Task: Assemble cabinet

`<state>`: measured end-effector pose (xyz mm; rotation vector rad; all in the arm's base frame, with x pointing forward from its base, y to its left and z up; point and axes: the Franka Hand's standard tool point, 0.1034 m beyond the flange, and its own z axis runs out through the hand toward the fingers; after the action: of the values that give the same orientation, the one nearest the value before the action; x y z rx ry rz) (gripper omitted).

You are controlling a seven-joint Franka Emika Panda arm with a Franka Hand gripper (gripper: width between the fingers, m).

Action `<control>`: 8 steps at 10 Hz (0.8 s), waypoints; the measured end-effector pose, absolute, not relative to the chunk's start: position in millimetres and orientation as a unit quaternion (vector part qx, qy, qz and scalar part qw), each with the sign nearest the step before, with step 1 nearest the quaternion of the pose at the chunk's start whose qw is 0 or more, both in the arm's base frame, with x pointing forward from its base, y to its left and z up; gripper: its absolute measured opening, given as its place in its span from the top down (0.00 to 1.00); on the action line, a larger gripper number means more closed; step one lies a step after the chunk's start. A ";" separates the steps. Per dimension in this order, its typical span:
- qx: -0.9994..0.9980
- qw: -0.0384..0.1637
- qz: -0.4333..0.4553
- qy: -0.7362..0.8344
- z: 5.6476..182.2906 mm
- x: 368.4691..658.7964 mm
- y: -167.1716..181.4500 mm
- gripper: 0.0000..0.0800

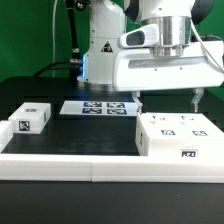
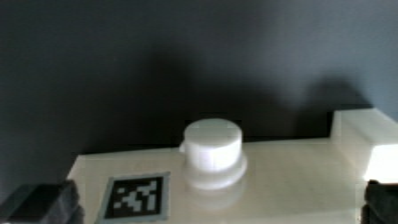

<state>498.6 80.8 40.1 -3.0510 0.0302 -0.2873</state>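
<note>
The large white cabinet box [image 1: 178, 135] with black-and-white tags on its top and front sits on the black table at the exterior view's right. My gripper [image 1: 168, 102] hangs just above its far edge, jaws wide open and empty. In the wrist view the box's white top [image 2: 285, 185] fills the lower part, with a short white round peg [image 2: 212, 150] standing on it and a square tag [image 2: 137, 195] beside the peg. My dark fingertips [image 2: 39, 205] show at both lower corners, and my gripper [image 2: 210, 205] is spread wide over the top. A smaller white tagged block [image 1: 30, 118] lies at the exterior view's left.
The marker board [image 1: 100, 107] lies flat on the table behind the middle. A low white rim [image 1: 70, 165] runs across the table, with black table top in front of it. The robot's base [image 1: 100, 45] stands behind the marker board.
</note>
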 end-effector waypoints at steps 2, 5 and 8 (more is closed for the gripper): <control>-0.995 0.039 -0.093 0.007 39.3 498.2 81.5 0.00; -0.995 0.038 -0.093 0.005 37.1 497.5 81.5 0.00; -0.994 0.028 -0.105 0.014 12.0 493.1 81.5 0.00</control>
<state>493.1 81.5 12.0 -3.0686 0.0439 -0.3248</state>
